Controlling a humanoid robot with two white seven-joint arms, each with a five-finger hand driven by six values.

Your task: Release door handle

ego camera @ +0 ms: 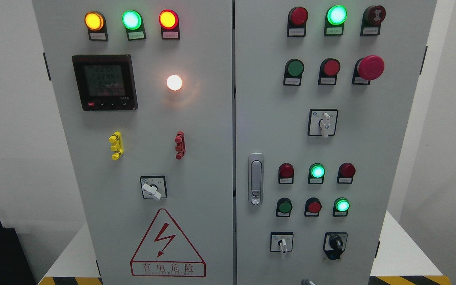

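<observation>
We see the door handle (255, 178) on the right door (370, 158) of the cabinet, tight against that door's left edge by the centre seam, approx. mid-height, lying flush in its metal recess w/ nothing touching it; only a fingertip of the right hand is in view at the bottom edge, so we can't tell whether fingers are spread or curled. We judge it a stiff, smooth metal swing lever, prob. slippery and rigid, not fragile. If we had to take hold again, we'd hook the long upper bar, not the lock end at the bottom.

Warning sign (168, 245) on left door: "有电危险".
</observation>
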